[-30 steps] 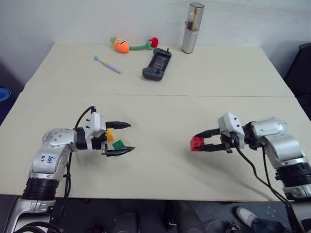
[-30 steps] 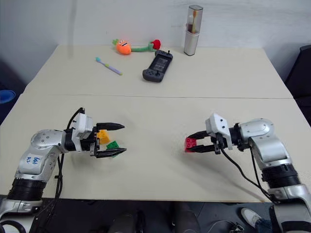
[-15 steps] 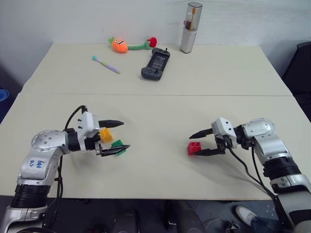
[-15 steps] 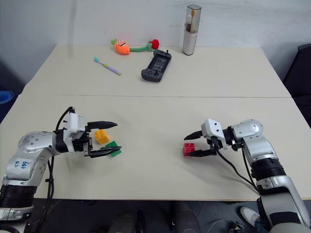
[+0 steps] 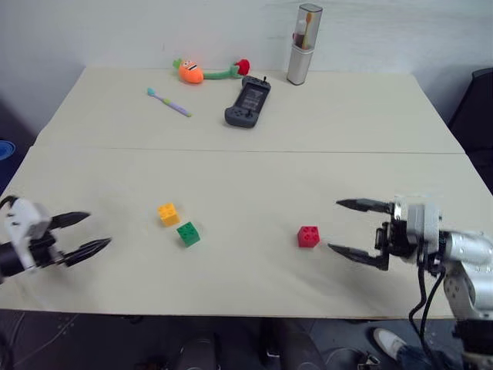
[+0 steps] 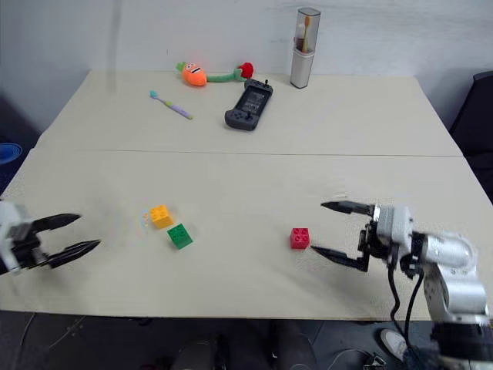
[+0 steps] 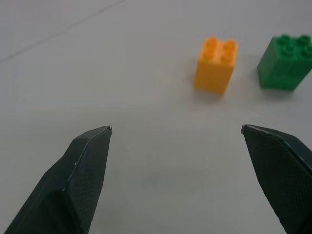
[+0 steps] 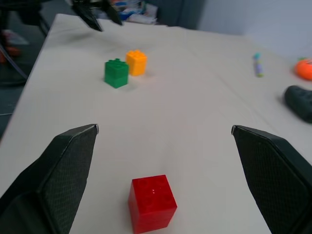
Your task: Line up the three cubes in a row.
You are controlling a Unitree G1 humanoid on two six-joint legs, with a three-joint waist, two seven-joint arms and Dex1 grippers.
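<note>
Cubes of studded plastic, three of them, stand free on the pale beige worktop (image 5: 246,169), all with studs up. In the left eye view the yellow-orange cube (image 5: 169,213) and the green cube (image 5: 188,233) sit just beside each other near the front left, the green one nearer the front edge; the line through them runs diagonally. The red cube (image 5: 308,237) stands well apart to the right, about level with the green one. The left claw (image 5: 82,234) hangs at the left edge with its fingers wide and nothing between them. The right claw (image 5: 355,229) is wide too, near the red cube but apart from it. At the far side lie a black handheld console (image 5: 248,102), an orange plush toy (image 5: 191,72), a toothbrush (image 5: 169,102) and an upright silver case (image 5: 302,44).

In the left wrist view both black fingers (image 7: 80,180) stand far apart; the yellow-orange and green cubes sit ahead, side by side, each turned a little.

In the right wrist view the red cube rests between the spread fingers (image 8: 58,180), untouched, one flat face toward the camera.
</note>
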